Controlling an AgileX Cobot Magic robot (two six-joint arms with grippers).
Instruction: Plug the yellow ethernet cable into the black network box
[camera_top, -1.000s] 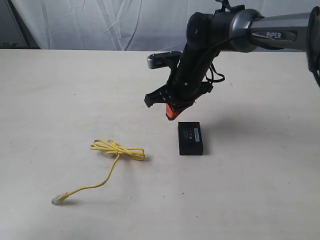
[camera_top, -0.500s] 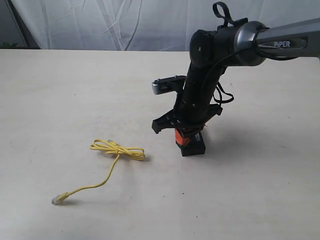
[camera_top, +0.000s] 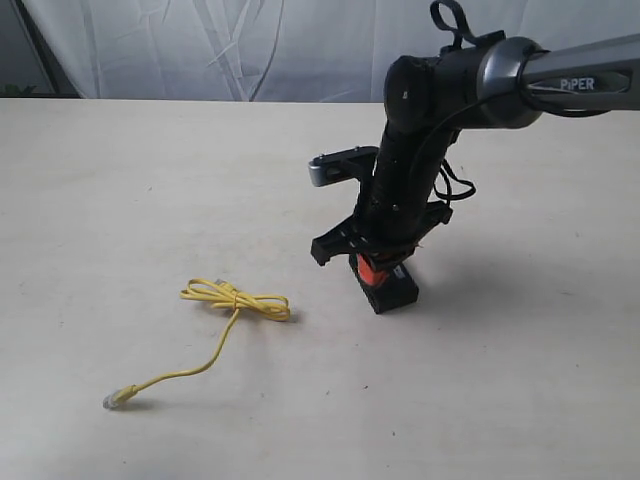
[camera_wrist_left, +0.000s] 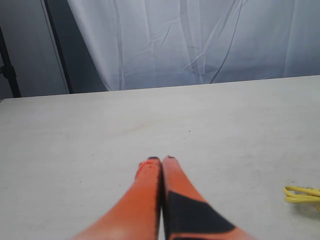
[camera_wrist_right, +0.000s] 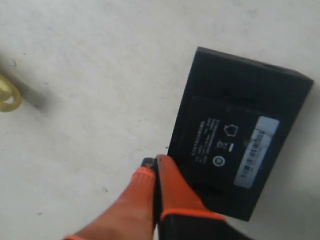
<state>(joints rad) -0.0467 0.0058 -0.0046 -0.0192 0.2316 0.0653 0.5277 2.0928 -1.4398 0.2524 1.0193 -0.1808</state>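
- My right end effector (camera_top: 368, 268) is down at the desk (camera_top: 140, 180), its two orange fingers pressed together with nothing between them.
- In the right wrist view the fingertips (camera_wrist_right: 161, 161) sit against one long edge of the black network box (camera_wrist_right: 235, 145); they are not clamped on it.
- The box lies flat on the desk, top face up, with white markings and a pale barcode label (camera_wrist_right: 262, 150) showing.
- In the exterior view it sits slightly askew, partly hidden under my right arm.
- The yellow ethernet cable (camera_top: 236, 299) lies on the desk well apart from the box, on the left in the exterior view.
- Part of it is bunched in loops, and a single strand runs out to a clear plug (camera_top: 112, 399).
- My left end effector (camera_wrist_left: 161, 160) is closed too, fingers together and empty, above bare desk with an end of the cable loops near it.
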